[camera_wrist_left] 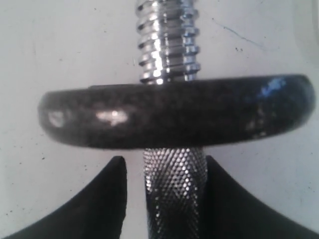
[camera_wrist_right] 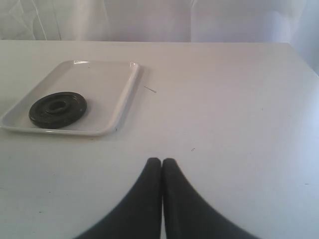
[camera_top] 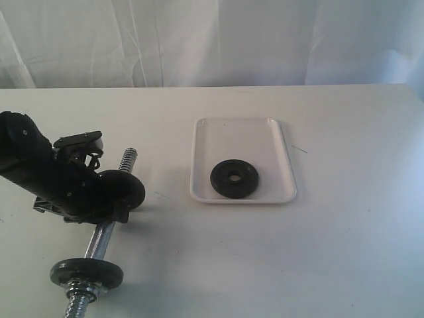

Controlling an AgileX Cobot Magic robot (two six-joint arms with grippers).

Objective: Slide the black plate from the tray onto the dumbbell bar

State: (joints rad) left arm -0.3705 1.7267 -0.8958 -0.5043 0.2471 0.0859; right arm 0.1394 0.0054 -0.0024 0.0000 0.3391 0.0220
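Observation:
The black plate point(camera_top: 248, 180) point(camera_wrist_right: 75, 107) lies flat in the near half of the white tray point(camera_top: 225, 132) point(camera_wrist_right: 99, 84). The dumbbell bar point(camera_top: 103, 240) lies on the table at the left, its threaded end point(camera_top: 129, 158) point(camera_wrist_left: 167, 40) pointing away. One black disc point(camera_top: 127, 189) point(camera_wrist_left: 174, 117) sits on the bar just past my left gripper point(camera_wrist_left: 164, 160). That gripper is open and straddles the knurled middle point(camera_wrist_left: 174, 194): one finger touches it, the other stands slightly apart. A second disc point(camera_top: 86, 271) sits near the bar's front end. My right gripper point(camera_wrist_right: 162, 162) is shut and empty, well away from the tray.
The white table point(camera_top: 344, 252) runs back to a white curtain point(camera_top: 212, 40). A small dark scratch point(camera_top: 299, 149) marks the table to the right of the tray. The left arm's black body point(camera_top: 40, 175) hangs over the table's left side.

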